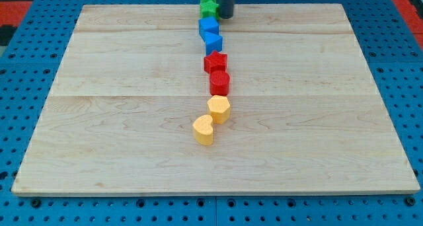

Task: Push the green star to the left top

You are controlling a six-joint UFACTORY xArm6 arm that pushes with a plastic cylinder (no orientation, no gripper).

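My tip (pixel 226 17) sits at the top centre, touching the right side of the green star (pixel 208 2). There are no fingers. The approach looks finished; next, a steady leftward push across the tabletop (pixel 119 120).

Green (pixel 208 4), blue (pixel 210 33), red (pixel 217 72), yellow blocks (pixel 211 119); pale wood board (pixel 119 120); blue pegboard (pixel 20 67)

Worktop (pixel 132 133): pale wooden board of glued planks, horizontal seams visible, grain running left to right. It rests on a blue perforated base plate (pixel 13 87) with a regular hole grid. Red surface (pixel 12 11) at the view's top corners. Lighting even, soft, shadows faint.
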